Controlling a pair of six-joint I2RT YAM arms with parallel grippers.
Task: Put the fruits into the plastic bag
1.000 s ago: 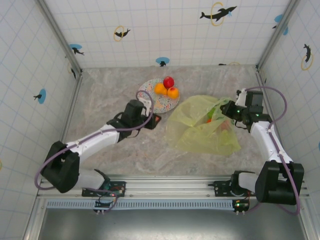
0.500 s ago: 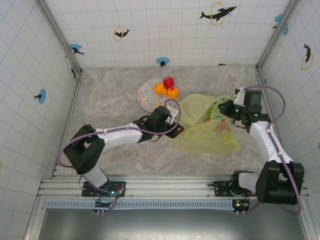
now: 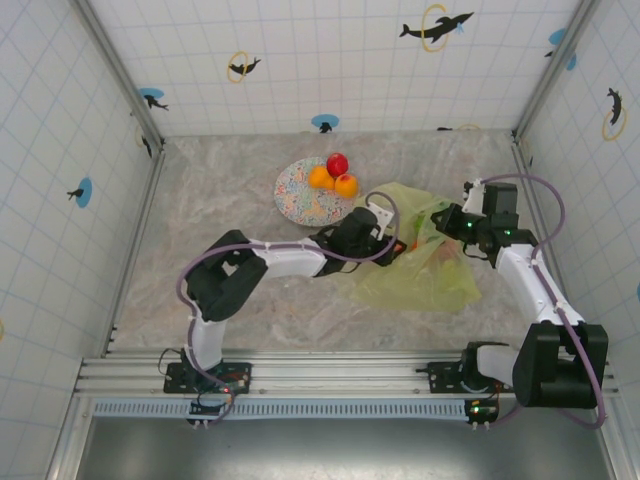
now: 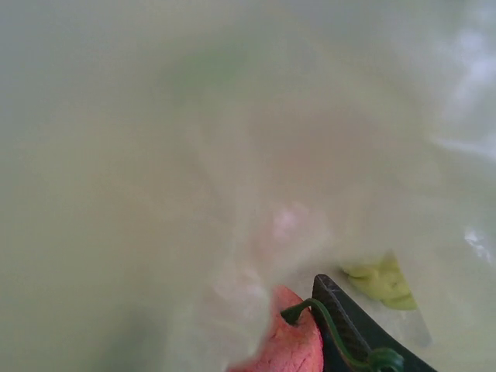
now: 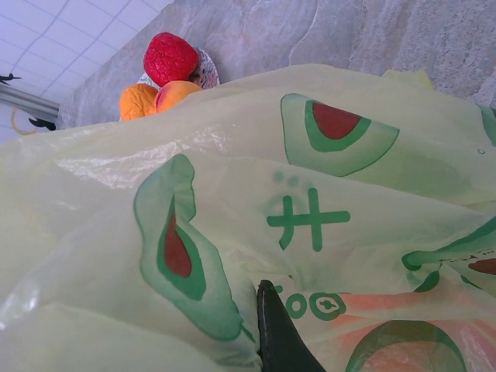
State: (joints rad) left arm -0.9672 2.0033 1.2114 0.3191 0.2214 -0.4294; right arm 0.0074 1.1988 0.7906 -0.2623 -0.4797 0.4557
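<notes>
On the marbled, tile-walled table (image 3: 225, 205), right end effector (image 3: 447, 222) clamps plastic bag (image 3: 425, 278); left end effector's (image 3: 396, 246) opening unclear.

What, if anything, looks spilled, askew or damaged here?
Nothing stands out. The plastic bag is crumpled with no visible tear, the right gripper at its rim. The left gripper is at its mouth with a red apple. Three fruits sit at the plate edge.

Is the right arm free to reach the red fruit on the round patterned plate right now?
Probably not: the right pincer is shut on the translucent yellow-green plastic bag, holding it; the red fruit sits beyond.
</notes>
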